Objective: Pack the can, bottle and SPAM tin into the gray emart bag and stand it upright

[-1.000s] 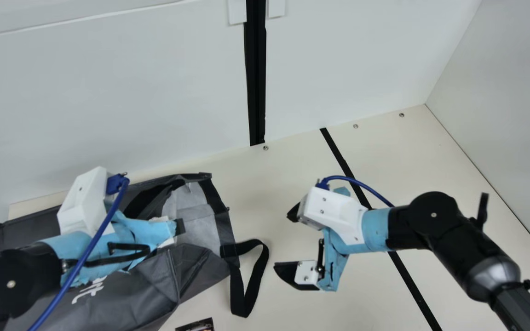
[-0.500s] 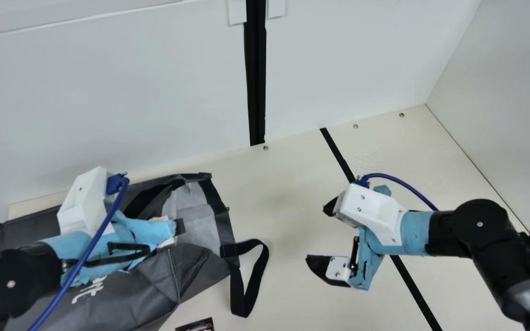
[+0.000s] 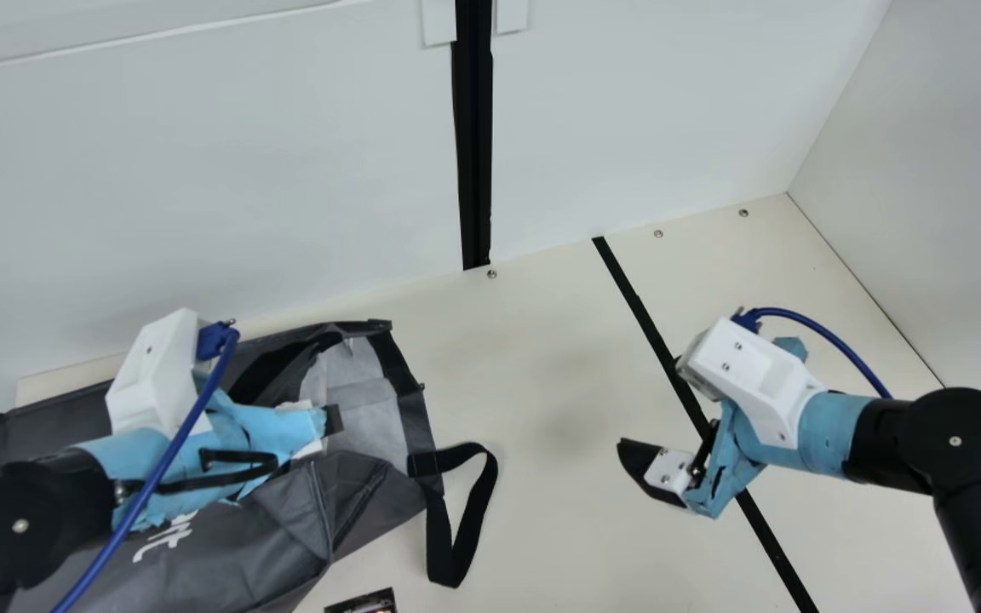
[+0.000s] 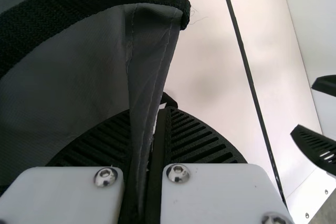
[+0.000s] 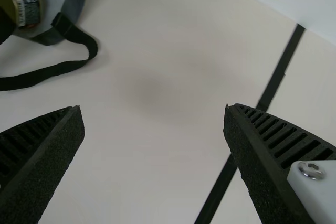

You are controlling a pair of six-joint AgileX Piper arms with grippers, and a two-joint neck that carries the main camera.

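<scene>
Currently, a can (image 5: 29,10) lay in the mouth of the gray emart bag (image 3: 235,553), whose rim the left jaws pinched. The right jaws, spread and empty, had retreated farther from both, presumably leaving clearance for uprighting.

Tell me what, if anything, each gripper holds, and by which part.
Left gripper: the gray bag, pinched by its stitched fabric edge. Right gripper: open, holding nothing.

The bag (image 3: 243,553) lies left on the table (image 3: 550,528), before the wall (image 3: 243,170).
</scene>
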